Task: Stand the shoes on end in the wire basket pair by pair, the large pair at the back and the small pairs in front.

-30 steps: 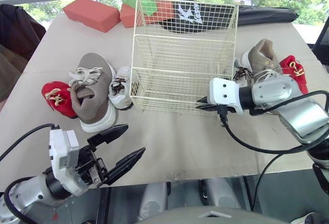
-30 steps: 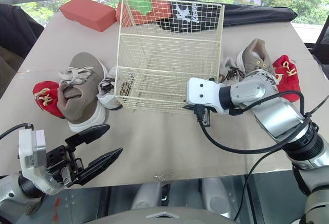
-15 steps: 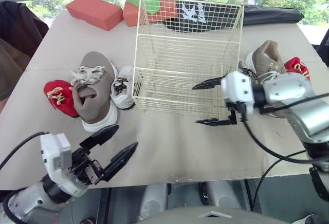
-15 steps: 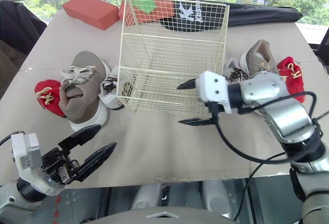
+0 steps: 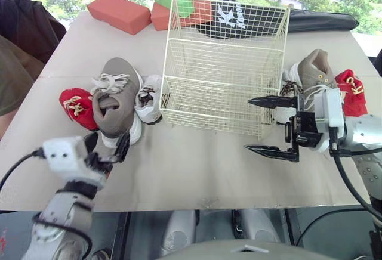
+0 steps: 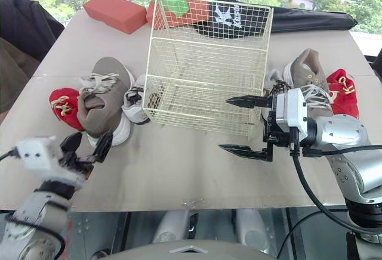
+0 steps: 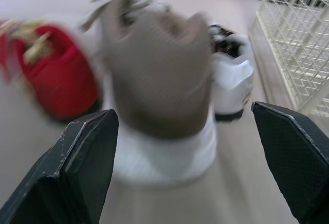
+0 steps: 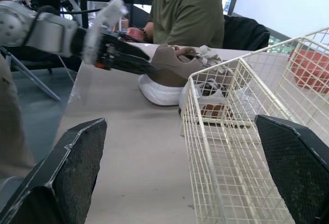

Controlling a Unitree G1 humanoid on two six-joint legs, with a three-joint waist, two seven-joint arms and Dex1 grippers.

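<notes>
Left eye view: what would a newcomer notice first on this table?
A cream wire basket stands empty at the middle of the table, with the right gripper open by its front right corner. Left of it lies a large taupe sneaker between a small red shoe and a small white shoe, the left gripper open at its heel.

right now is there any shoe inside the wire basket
No, the wire basket holds nothing; the large grey shoe and the others lie on the table beside it.
</notes>
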